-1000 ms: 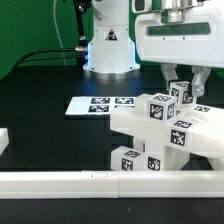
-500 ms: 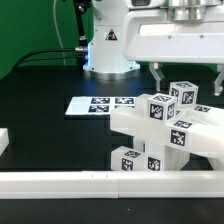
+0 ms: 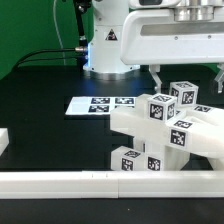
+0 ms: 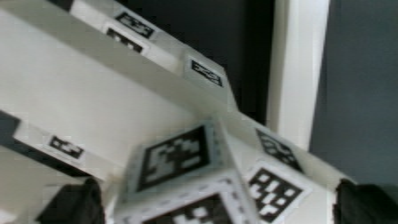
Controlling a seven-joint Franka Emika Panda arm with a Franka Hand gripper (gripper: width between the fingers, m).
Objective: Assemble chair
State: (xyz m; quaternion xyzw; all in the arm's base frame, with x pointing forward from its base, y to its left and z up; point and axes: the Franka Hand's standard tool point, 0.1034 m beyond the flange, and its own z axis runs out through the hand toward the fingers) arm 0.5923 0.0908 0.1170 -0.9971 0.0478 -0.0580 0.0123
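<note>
- The pincer (image 3: pixel 186 78) hangs right over the chair (image 3: pixel 165 130). Its two fingers (image 3: pixel 157 76) are spread wide, one either side of the top tagged block (image 3: pixel 184 95), and nothing's held as far as I can see.
- The far finger is cut off at the exterior view's right edge, so I can only see a bit of it.
- The chair sits half-built on the black desk (image 3: pixel 50 75), up against the long white rail (image 3: pixel 100 182) at the front.
- The chair's right end runs out of frame.
- The marker board (image 3: pixel 102 104) lies flat just behind the chair, partly hidden by it.
- The wrist view is blurry: one block (image 4: pixel 196 170) up close, dark finger tips (image 4: pixel 68 203) low in the corners, and a tagged slab (image 4: pixel 125 70) beyond.
</note>
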